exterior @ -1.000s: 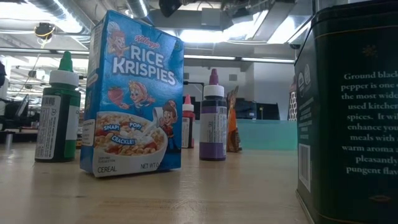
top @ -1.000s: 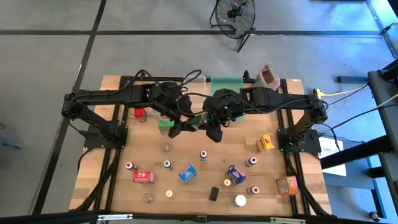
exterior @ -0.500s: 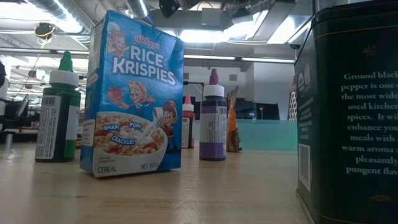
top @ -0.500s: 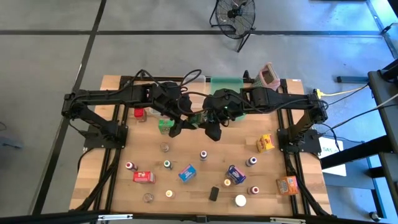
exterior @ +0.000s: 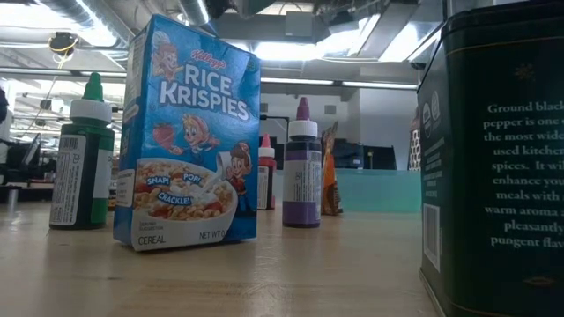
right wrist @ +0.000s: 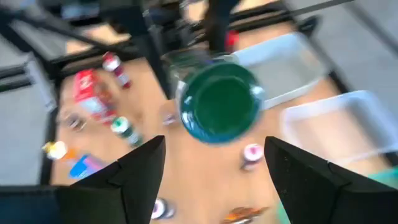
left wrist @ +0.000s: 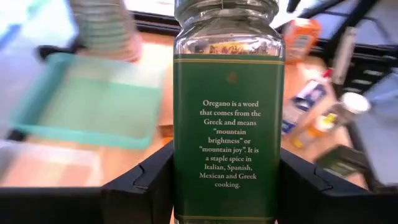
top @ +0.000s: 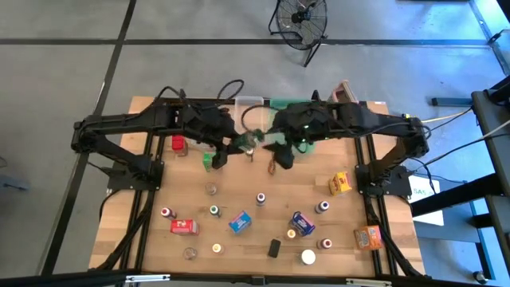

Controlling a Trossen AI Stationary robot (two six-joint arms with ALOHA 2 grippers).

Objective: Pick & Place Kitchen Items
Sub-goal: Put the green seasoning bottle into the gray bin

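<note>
A glass oregano jar (left wrist: 227, 118) with a green label and a green lid (right wrist: 219, 109) hangs in the air above the far middle of the table (top: 191, 199); it shows faintly in the high view as the jar (top: 250, 143). My left gripper (top: 236, 146) is shut on it. My right gripper (top: 276, 156) faces the lid end from the table's right. It is open, its fingers (right wrist: 124, 177) wide on either side and short of the lid. Other kitchen items stand on the near half: a Rice Krispies box (exterior: 189, 132), a green-capped bottle (exterior: 84, 158) and a purple-capped bottle (exterior: 302, 167). My left gripper pinches the jar's labelled body (left wrist: 186, 180) between its two fingers (left wrist: 146, 183), one on each side of the lower half. The fingers come from the table's left, slanting down, and lie along the jar. The jar is lifted clear, its lid end pointing away toward my right gripper.
A green tray (left wrist: 93, 99) and a clear bin (left wrist: 43, 165) sit at the far edge, with the pinkish grater (top: 343, 93) beside them. A green box (top: 207, 160) lies under my left arm. A black pepper tin (exterior: 493, 158) stands near the front edge.
Both grippers stood close together over the table's middle. They have risen, gone toward the far edge and drawn apart. The jar has passed to my left gripper, and my right gripper has backed off toward the table's right.
</note>
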